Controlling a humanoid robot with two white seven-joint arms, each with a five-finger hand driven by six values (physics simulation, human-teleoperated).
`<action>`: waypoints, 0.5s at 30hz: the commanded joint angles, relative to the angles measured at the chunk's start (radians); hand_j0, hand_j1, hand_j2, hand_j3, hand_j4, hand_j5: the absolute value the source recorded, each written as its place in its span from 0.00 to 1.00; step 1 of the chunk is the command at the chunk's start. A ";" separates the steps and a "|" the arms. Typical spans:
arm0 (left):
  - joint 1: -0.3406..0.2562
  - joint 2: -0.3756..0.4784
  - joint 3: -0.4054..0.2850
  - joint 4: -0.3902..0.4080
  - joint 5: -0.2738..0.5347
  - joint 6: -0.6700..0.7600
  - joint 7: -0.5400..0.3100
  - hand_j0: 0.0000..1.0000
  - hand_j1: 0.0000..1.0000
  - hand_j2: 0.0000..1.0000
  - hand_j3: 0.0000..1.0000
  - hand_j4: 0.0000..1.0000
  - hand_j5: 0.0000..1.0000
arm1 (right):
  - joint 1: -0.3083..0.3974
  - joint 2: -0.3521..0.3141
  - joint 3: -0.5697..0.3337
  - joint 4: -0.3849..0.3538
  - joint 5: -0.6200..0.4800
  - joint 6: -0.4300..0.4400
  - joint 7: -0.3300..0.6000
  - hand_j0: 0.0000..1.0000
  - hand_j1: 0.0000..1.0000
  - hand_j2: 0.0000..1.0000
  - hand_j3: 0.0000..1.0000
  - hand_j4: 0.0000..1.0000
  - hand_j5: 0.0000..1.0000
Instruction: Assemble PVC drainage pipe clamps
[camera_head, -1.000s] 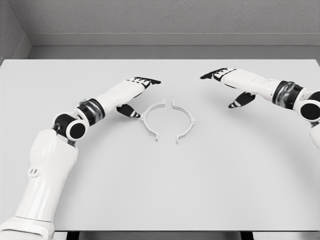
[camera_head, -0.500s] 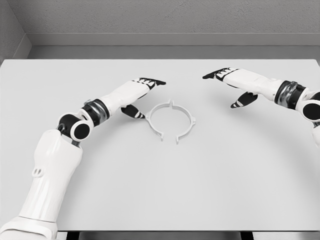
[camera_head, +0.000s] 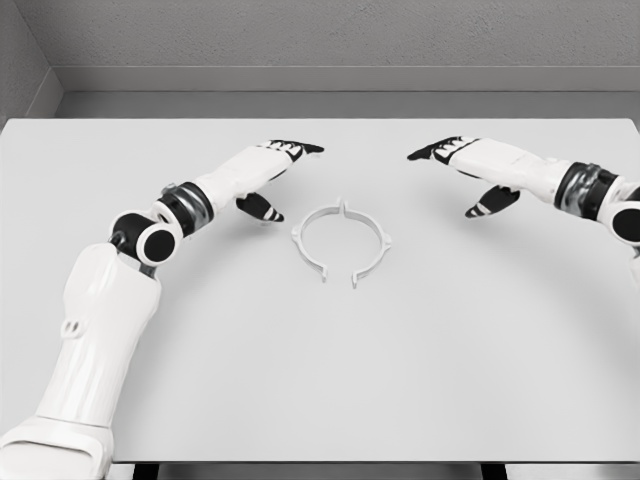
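Observation:
Two white half-ring clamp pieces lie on the white table (camera_head: 320, 380) near its middle. The left clamp half (camera_head: 311, 245) and the right clamp half (camera_head: 374, 246) touch at their far ends and stand slightly apart at the near ends, forming a ring. My left hand (camera_head: 275, 170) hovers up and to the left of the ring, fingers spread, holding nothing. My right hand (camera_head: 462, 165) is off to the right of the ring, also spread and holding nothing. Neither hand touches the clamp.
A grey wall (camera_head: 320, 40) runs along the table's far edge. Nothing else lies on the table besides the clamp pieces.
The left clamp half has been pushed right until its far end met the right half. My left hand has since drawn back up and left. The right hand drifted slightly right.

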 joint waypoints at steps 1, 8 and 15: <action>0.000 -0.005 -0.003 0.021 0.005 0.002 0.001 1.00 1.00 1.00 1.00 1.00 1.00 | 0.000 -0.005 -0.001 -0.003 -0.005 0.002 0.001 1.00 1.00 1.00 1.00 1.00 1.00; -0.005 -0.026 -0.008 0.024 0.005 0.001 0.001 1.00 1.00 1.00 1.00 1.00 1.00 | 0.000 -0.003 0.000 -0.003 -0.005 0.002 0.002 1.00 1.00 1.00 1.00 1.00 1.00; -0.005 -0.028 -0.029 0.023 0.005 -0.002 0.001 1.00 1.00 1.00 1.00 1.00 1.00 | 0.002 -0.005 -0.001 -0.005 -0.005 0.002 0.002 1.00 1.00 1.00 1.00 1.00 1.00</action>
